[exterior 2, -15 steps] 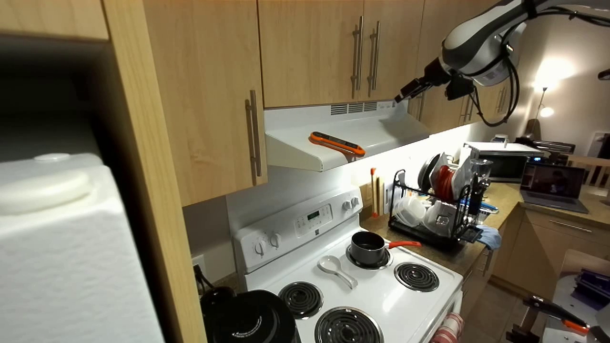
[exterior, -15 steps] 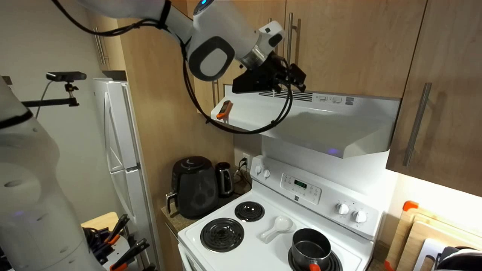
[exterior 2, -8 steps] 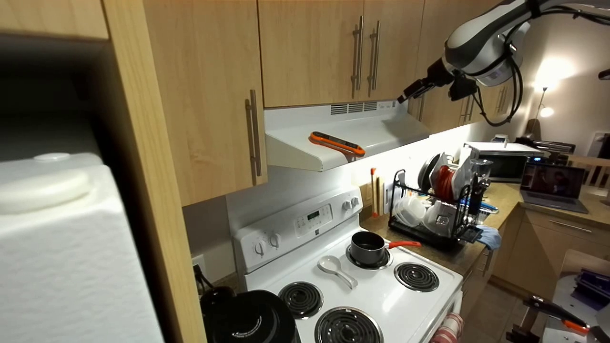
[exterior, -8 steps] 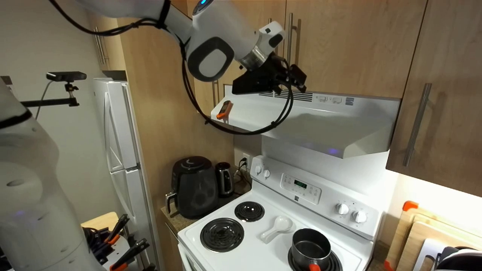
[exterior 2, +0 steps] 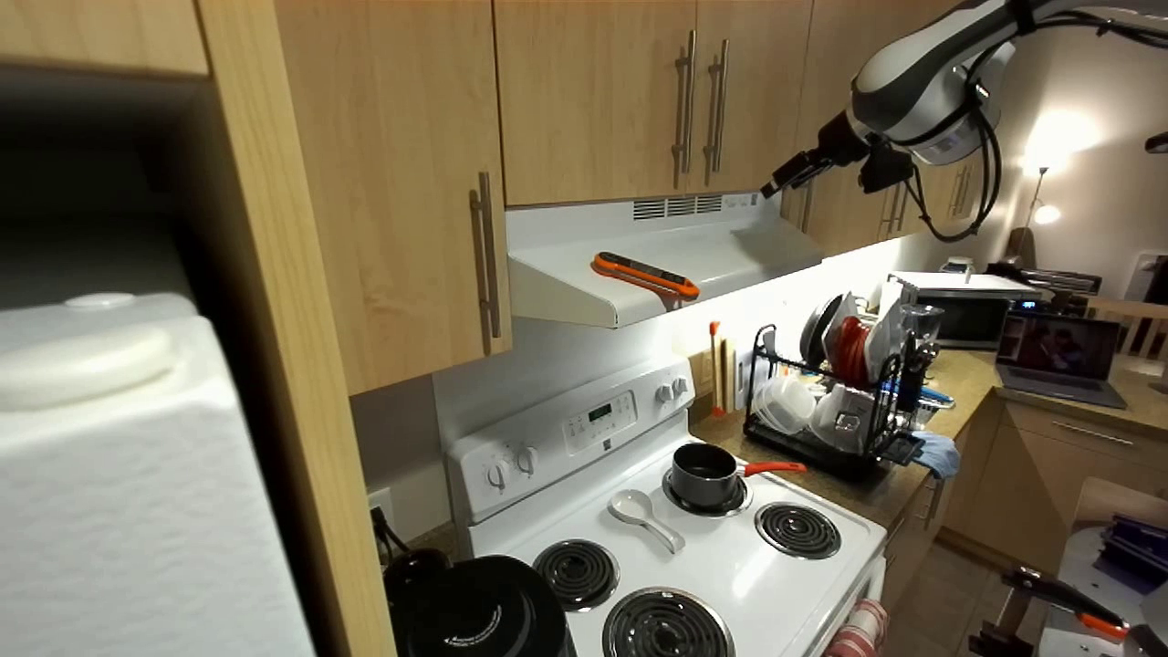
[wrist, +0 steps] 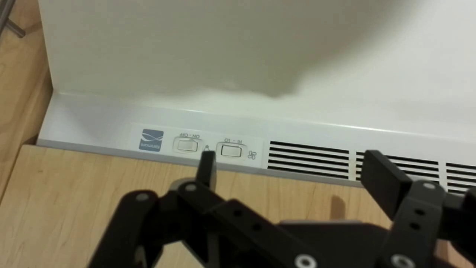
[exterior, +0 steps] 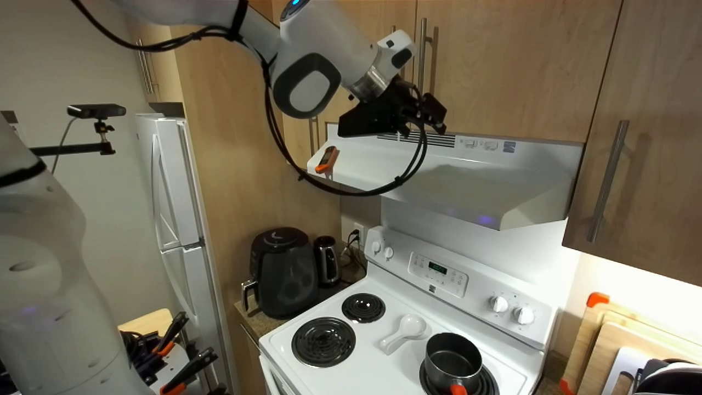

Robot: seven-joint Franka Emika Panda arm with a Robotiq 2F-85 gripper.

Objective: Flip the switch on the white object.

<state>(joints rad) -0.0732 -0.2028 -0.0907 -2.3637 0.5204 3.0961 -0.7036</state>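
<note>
The white object, a range hood (exterior: 482, 178), hangs over the stove, and its sloping front (wrist: 160, 48) fills much of the wrist view. On its upper strip sit two rocker switches: the ON-OFF switch (wrist: 187, 145) beside a light symbol, and the HI-LO switch (wrist: 231, 150) beside a fan symbol. My gripper (wrist: 290, 158) is open, nothing between its fingers. In the wrist view one fingertip (wrist: 208, 160) appears just below and between the switches; the opposite one overlaps the vent slots. From an exterior view, my gripper (exterior 2: 768, 190) is near the hood's switch end; contact cannot be told.
Wooden cabinets (exterior: 510, 66) with a long bar handle (exterior 2: 714, 105) rise directly above the hood. An orange-edged device (exterior 2: 645, 276) is on the hood's slope. My arm's cable (exterior: 378, 189) loops in front of the hood. Below, a pot (exterior: 453, 359) stands on the stove (exterior: 384, 378).
In the earlier half second my gripper shifts very slightly to the right in an exterior view, then holds still. Its jaws stay open, and the hood and switches look unchanged.
</note>
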